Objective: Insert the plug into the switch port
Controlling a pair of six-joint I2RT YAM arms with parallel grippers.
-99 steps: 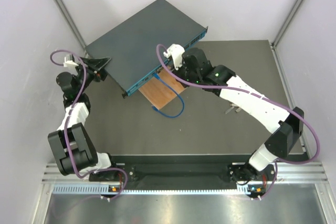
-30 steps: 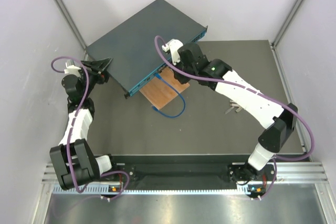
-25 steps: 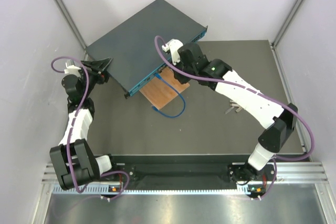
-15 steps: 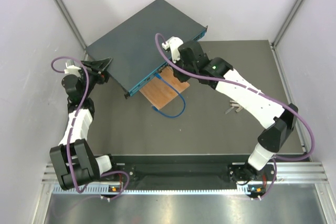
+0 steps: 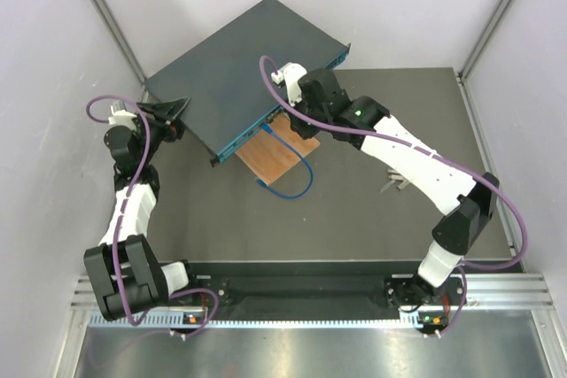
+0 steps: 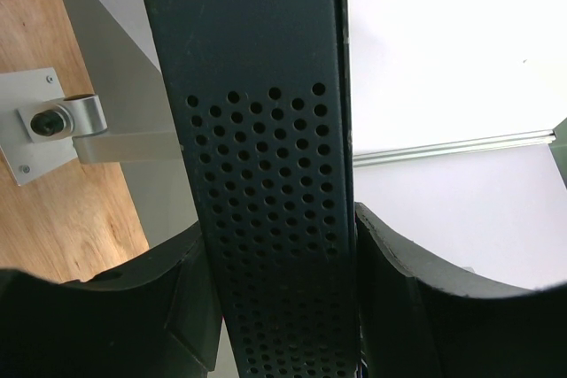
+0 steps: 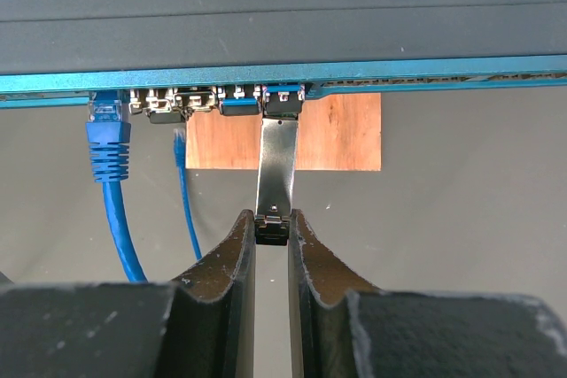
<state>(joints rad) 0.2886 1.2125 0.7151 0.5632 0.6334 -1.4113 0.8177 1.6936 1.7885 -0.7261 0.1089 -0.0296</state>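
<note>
Plug (image 7: 276, 165) tip hidden in port (image 7: 283, 93), switch (image 7: 266, 15) cropped

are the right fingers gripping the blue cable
No, the right fingers pinch the silver plug, while the blue cable hangs from the switch further left.

Slim silver plug (image 7: 277, 165), tip entering dark-teal switch (image 5: 239, 59) port.

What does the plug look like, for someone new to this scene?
Find the dark switch at the back and its teal strip of ports. The plug is the slim silver bar between that strip and the right gripper, unlike the blue cable beside it.
</note>
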